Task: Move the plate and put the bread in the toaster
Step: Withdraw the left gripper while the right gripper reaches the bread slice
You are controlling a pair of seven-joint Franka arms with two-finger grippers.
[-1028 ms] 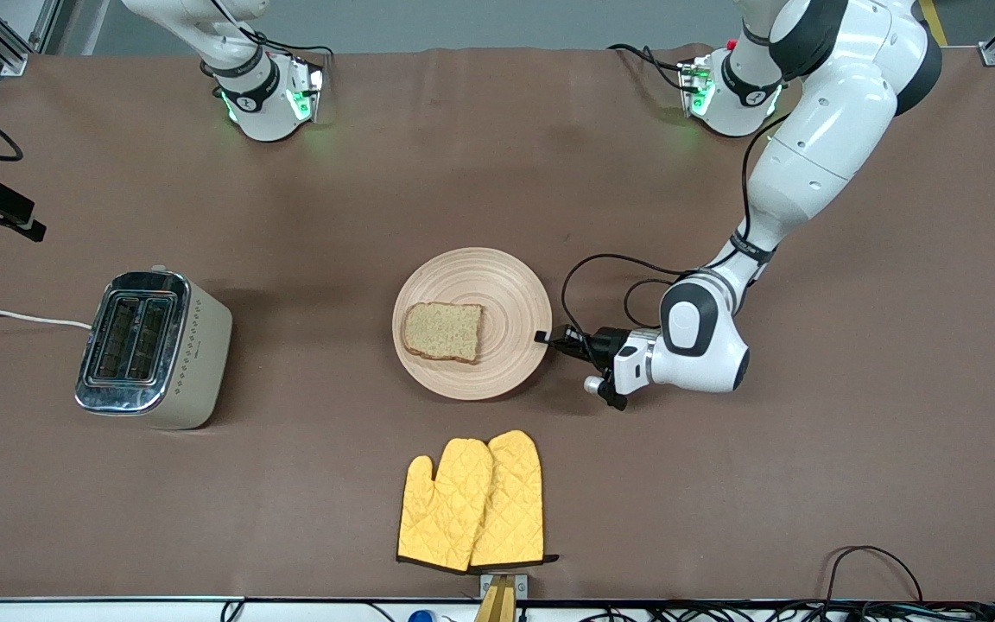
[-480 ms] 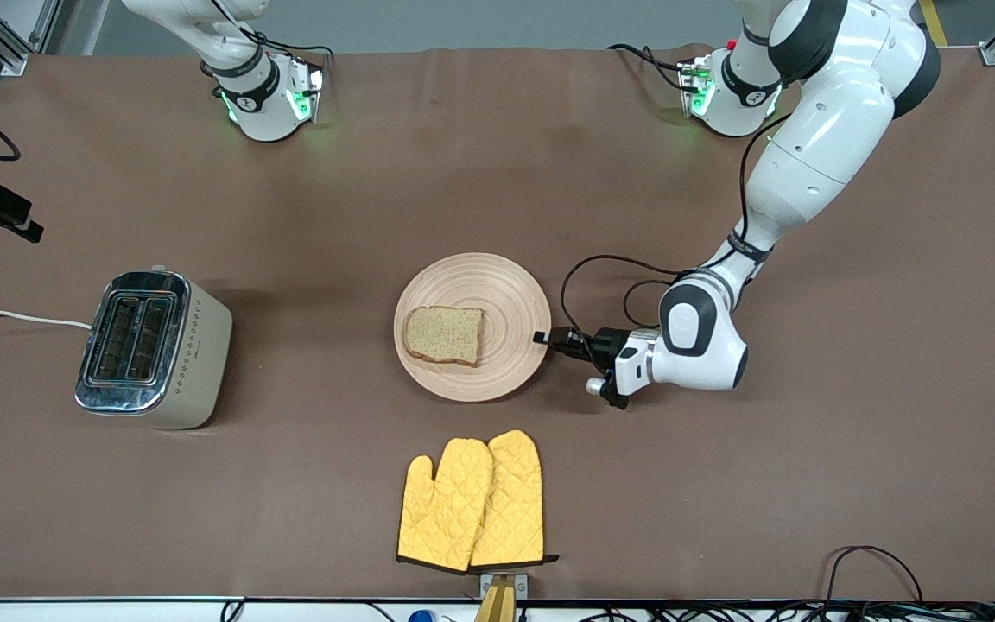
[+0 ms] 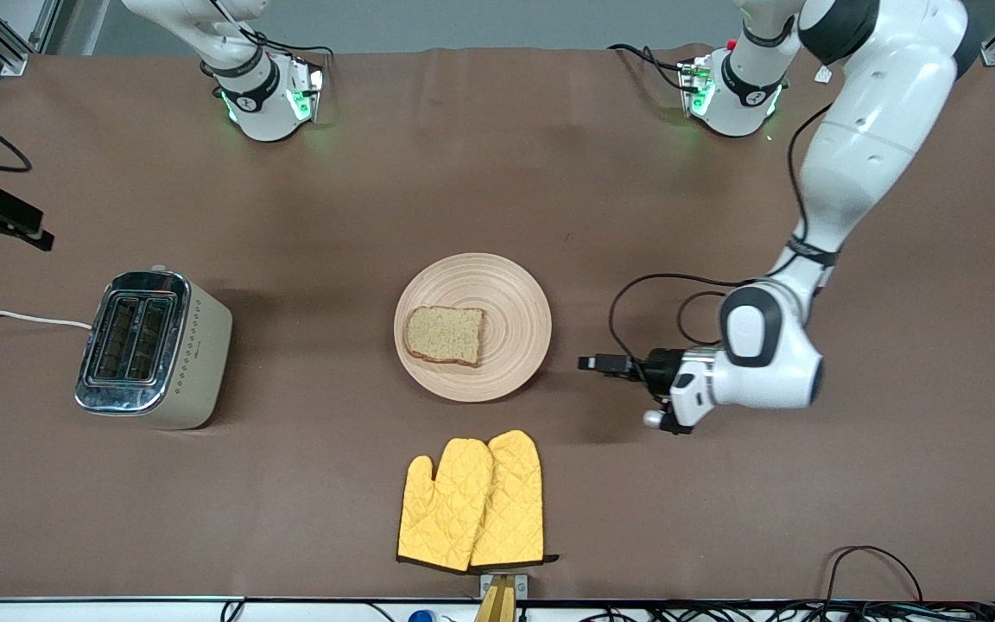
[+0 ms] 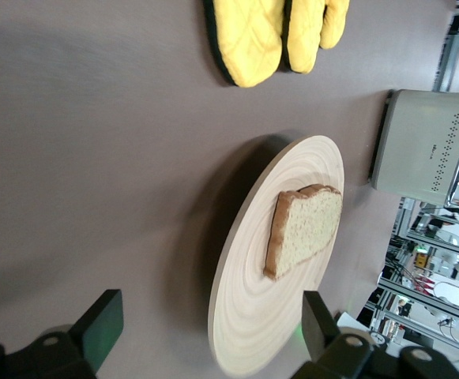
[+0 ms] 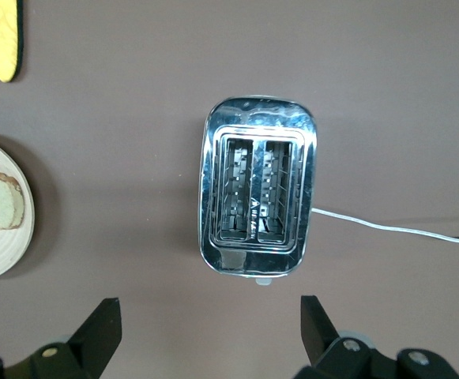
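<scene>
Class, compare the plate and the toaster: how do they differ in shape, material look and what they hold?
The plate is round, flat, pale wood; the toaster is boxy, chrome-topped, cream-sided. The plate carries the bread; the toaster's slots are empty. Both rest on the brown table.

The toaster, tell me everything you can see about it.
The toaster is a boxy two-slot model with a shiny chrome top and cream-beige sides carrying a dotted pattern. It stands upright on the brown table toward the right arm's end, apart from the plate. Both slots are empty, with wire guides showing inside in the right wrist view. A white cord runs from it toward the table edge. Nothing touches it; the open right gripper hangs over it.
</scene>
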